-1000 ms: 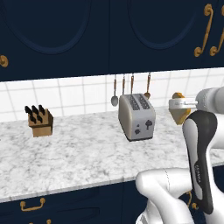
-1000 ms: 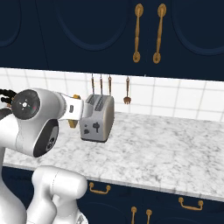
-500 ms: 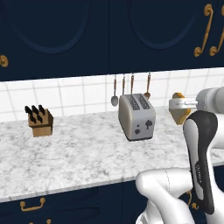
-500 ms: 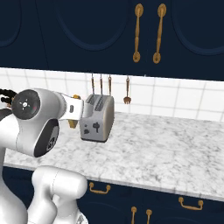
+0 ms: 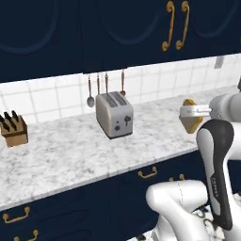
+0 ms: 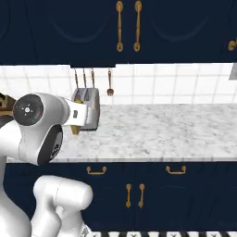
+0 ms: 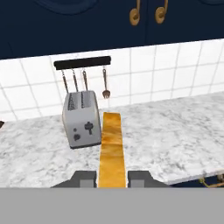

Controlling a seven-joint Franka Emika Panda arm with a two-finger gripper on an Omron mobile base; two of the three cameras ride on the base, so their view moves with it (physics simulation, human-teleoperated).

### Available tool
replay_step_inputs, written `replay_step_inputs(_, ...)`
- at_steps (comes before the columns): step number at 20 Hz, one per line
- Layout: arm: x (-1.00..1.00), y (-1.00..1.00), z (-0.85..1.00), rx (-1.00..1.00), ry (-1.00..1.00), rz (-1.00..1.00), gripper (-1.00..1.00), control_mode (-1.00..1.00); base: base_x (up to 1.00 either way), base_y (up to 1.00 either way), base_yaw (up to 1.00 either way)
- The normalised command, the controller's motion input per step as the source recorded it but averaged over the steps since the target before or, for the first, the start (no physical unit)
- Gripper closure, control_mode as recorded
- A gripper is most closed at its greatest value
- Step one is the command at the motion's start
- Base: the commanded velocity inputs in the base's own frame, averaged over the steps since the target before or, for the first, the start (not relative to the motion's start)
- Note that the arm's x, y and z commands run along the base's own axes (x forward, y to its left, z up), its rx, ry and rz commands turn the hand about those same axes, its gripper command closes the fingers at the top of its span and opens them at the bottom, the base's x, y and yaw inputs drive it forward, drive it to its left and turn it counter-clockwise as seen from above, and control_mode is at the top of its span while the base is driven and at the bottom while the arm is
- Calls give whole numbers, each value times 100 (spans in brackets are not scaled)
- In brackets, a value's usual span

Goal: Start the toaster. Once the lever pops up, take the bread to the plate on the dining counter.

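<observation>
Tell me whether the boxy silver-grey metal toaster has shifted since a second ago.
No. The toaster still sits under the hanging utensils, as before; the whole view slid, so the base drove.

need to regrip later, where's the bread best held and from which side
By its two flat faces near one edge, as now: the claw pinches the thin bread there. The slice is flat and narrow edge-on, so come in along its plane with a finger on each face.

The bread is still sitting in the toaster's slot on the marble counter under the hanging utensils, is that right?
Not quite. The bread is out of the slot and held between the fingers of the gripper, as the hand view shows. The toaster does stand on the marble counter under the hanging utensils.
</observation>
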Motion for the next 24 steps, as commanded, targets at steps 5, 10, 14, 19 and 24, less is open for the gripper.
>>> replay_step_inputs(5,0,0,0,0,0,0,100,100,0,41,-91)
replay_step_inputs(10,0,0,0,0,0,0,100,100,0,32,-95)
replay_step_inputs(14,0,0,0,0,0,0,100,100,0,29,-96)
replay_step_inputs(19,0,0,0,0,0,0,100,100,0,28,-96)
replay_step_inputs(24,0,0,0,0,0,0,100,100,0,26,-97)
